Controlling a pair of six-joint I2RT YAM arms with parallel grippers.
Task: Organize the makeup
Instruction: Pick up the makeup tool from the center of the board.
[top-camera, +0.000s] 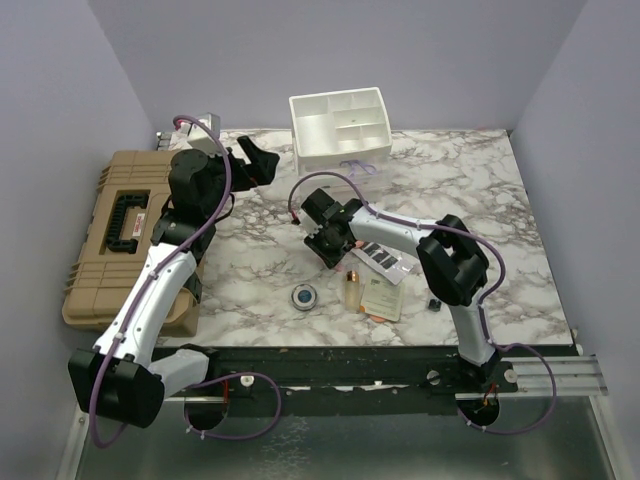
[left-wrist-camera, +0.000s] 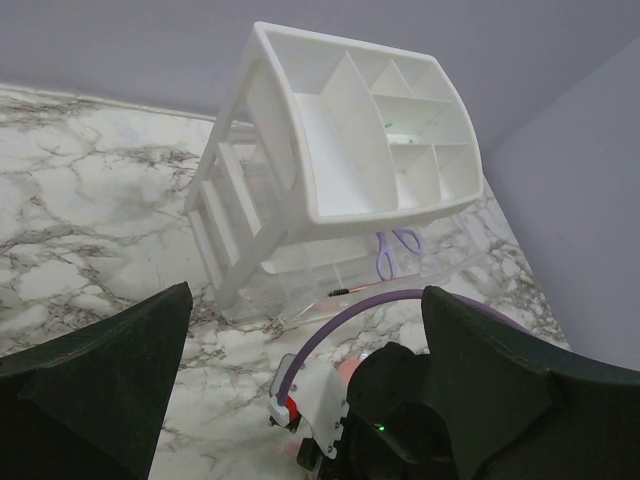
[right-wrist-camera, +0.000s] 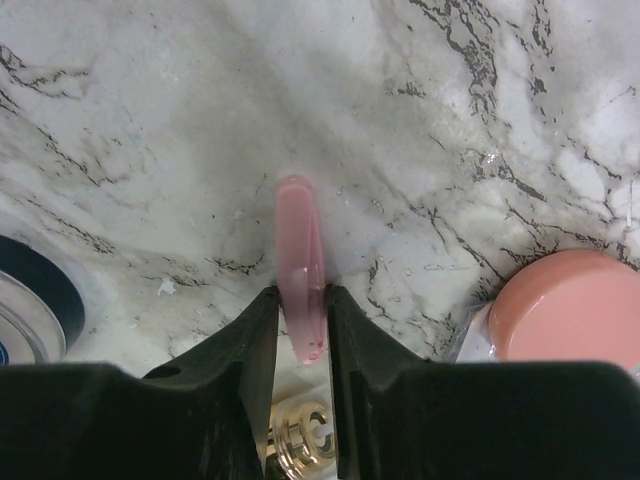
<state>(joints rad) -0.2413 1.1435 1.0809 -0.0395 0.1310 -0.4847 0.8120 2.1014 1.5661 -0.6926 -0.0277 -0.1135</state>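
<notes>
The marble table (top-camera: 250, 270) bears one tan hard case (top-camera: 100, 240) at its left edge. Only the top camera shows it, and the left arm covers part of it. Two arms reach in from the near side. One white organizer (top-camera: 338, 122) stands at the far centre. The left wrist view and the top view both show its clear lower drawer, with a purple looped thing (left-wrist-camera: 398, 250) inside that is too faint to name. The left gripper (top-camera: 258, 162) hangs near the organizer, its fingers (left-wrist-camera: 100, 390) spread wide with nothing between them.

The makeup lies at the near centre:
- one black strip palette (top-camera: 375, 257)
- one cream sachet (top-camera: 383, 298)
- one round blue compact (top-camera: 303, 297)
- one amber bottle (top-camera: 352, 288)
- one tiny dark vial (top-camera: 435, 303)

From above, the right arm hides what it grips. The right wrist view shows the right gripper (right-wrist-camera: 302, 295) pinching a slim pink piece (right-wrist-camera: 300, 235) set on edge. I cannot tell whether the piece touches the marble. That view also shows one pink round puff (right-wrist-camera: 565, 305) at the right, cut off by the frame.
</notes>
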